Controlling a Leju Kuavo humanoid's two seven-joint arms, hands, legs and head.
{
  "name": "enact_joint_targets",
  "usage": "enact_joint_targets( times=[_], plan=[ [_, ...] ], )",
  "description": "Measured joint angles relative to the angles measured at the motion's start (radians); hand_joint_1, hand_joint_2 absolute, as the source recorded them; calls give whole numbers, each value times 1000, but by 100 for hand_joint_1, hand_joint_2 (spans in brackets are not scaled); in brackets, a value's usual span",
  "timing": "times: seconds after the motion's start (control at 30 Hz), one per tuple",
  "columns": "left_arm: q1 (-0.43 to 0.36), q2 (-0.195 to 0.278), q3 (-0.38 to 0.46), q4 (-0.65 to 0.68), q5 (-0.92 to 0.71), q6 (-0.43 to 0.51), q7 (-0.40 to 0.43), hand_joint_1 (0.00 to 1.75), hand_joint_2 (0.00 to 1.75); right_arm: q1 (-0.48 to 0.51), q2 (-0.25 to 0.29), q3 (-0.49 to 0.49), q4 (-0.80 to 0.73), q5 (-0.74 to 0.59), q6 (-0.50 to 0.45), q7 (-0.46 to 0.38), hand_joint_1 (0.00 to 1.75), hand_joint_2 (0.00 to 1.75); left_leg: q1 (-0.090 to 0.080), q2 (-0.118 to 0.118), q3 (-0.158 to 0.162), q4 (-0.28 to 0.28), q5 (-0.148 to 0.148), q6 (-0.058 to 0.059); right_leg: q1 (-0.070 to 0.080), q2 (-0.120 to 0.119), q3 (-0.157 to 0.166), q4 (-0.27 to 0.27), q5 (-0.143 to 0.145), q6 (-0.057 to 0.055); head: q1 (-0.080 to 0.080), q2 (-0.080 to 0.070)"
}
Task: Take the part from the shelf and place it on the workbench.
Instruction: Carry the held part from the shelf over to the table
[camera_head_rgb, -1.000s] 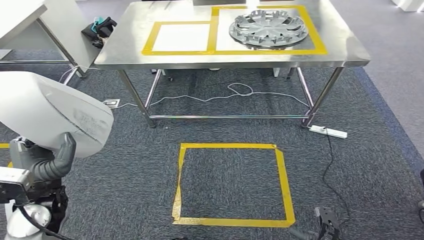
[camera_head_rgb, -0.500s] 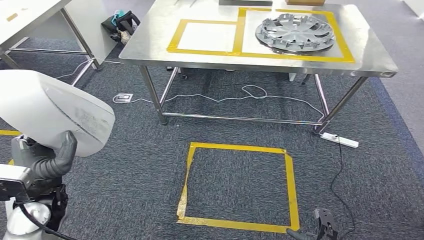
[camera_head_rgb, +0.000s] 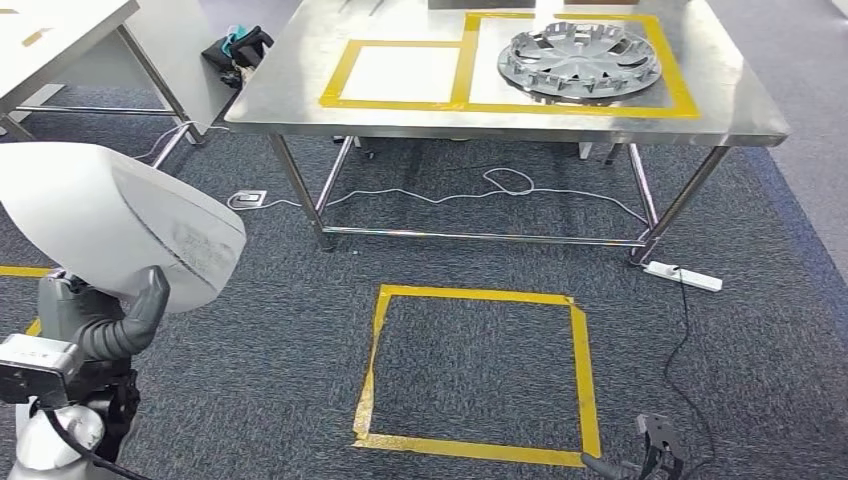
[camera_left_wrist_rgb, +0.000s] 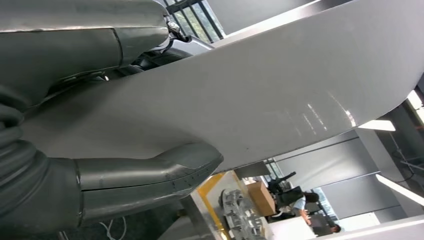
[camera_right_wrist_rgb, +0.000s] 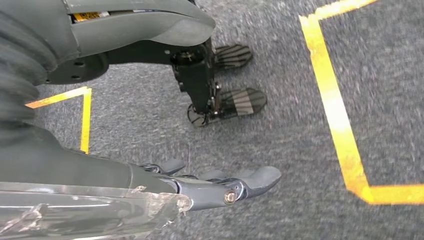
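The left hand (camera_head_rgb: 100, 325) grips the part (camera_head_rgb: 120, 225), a broad, stiff, smooth panel, at its lower edge; the right hand (camera_right_wrist_rgb: 215, 185) hangs empty.

white panel (camera_head_rgb: 110, 225) runs off head view's left edge and covers most of the left hand (camera_head_rgb: 95, 325); its fingers sit behind the panel. right hand (camera_head_rgb: 655, 450) cut by the bottom edge. tabletop (camera_head_rgb: 300, 95) far edge cropped.
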Motion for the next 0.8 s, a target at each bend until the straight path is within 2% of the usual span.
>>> enact_joint_targets(
  times=[0.13,0.2,0.27,0.3,0.37,0.4,0.43,0.47,0.53,0.57,0.6,0.63,0.73,0.8],
  plan=[
    [0,0,0,0,-1,-1,0,175,175,0,0,2,0,0,0,-1,0,175,-1,0,-1,0,-1,-2,0,0,0,0,0,0,0,0],
    [0,2,0,0,-6,-4,-1,175,175,-1,0,4,0,0,-2,-2,0,175,0,0,1,-7,1,-5,-2,-2,0,-4,0,7,0,0],
    [0,3,0,0,-10,-8,-2,175,175,-2,0,8,0,-1,-3,-3,0,175,5,2,10,-21,6,-7,-2,-4,-13,22,-18,17,4,0],
    [0,3,0,0,-11,-9,-2,175,175,-3,0,9,0,-1,-3,-4,0,175,8,2,14,-25,8,-7,-2,-5,-34,64,-41,20,6,0],
    [1,4,1,0,-12,-11,-2,175,175,-1,0,11,0,-1,-3,-4,0,175,9,3,16,-25,5,-4,-3,-5,-97,195,-101,26,10,0],
    [3,4,1,0,-13,-12,-2,175,175,1,0,11,0,-2,-4,-4,0,175,9,2,17,-25,4,-4,-4,-5,-125,248,-117,29,10,0],
    [4,4,1,0,-14,-12,-2,175,175,3,0,11,0,-2,-4,-4,0,175,10,1,18,-24,2,-5,-4,-5,-138,269,-115,32,10,0],
    [5,4,1,0,-15,-12,-2,175,175,3,0,11,0,-2,-5,-4,0,175,11,0,20,-23,0,-7,-5,-5,-132,251,-93,35,11,0],
    [6,4,1,0,-15,-12,-2,175,175,2,0,11,0,-2,-6,-4,0,175,15,-1,25,-16,-10,-18,-10,-5,-72,125,-25,42,11,0],
    [5,4,1,0,-15,-12,-2,175,175,1,0,11,0,-2,-6,-4,0,175,15,-2,25,-9,-15,-25,-12,-2,-40,64,-5,42,12,0],
    [5,4,1,0,-15,-12,-2,175,175,0,0,11,0,-2,-6,-4,0,175,14,-3,23,-3,-20,-31,-13,1,-19,25,5,38,12,0],
    [4,4,1,0,-16,-12,-2,175,175,1,0,12,0,-2,-6,-4,0,175,12,-4,20,1,-22,-36,-13,4,-10,9,2,30,11,0],
    [4,4,1,0,-18,-12,-3,175,175,3,0,12,0,-2,-6,-3,0,175,13,-4,20,1,-27,-44,-9,5,-9,13,-6,2,8,0],
    [3,4,1,0,-20,-12,-3,175,175,1,0,12,-1,-2,-6,-3,0,175,15,2,7,35,-48,-52,-10,5,-3,12,-10,-13,4,0]
  ],
)
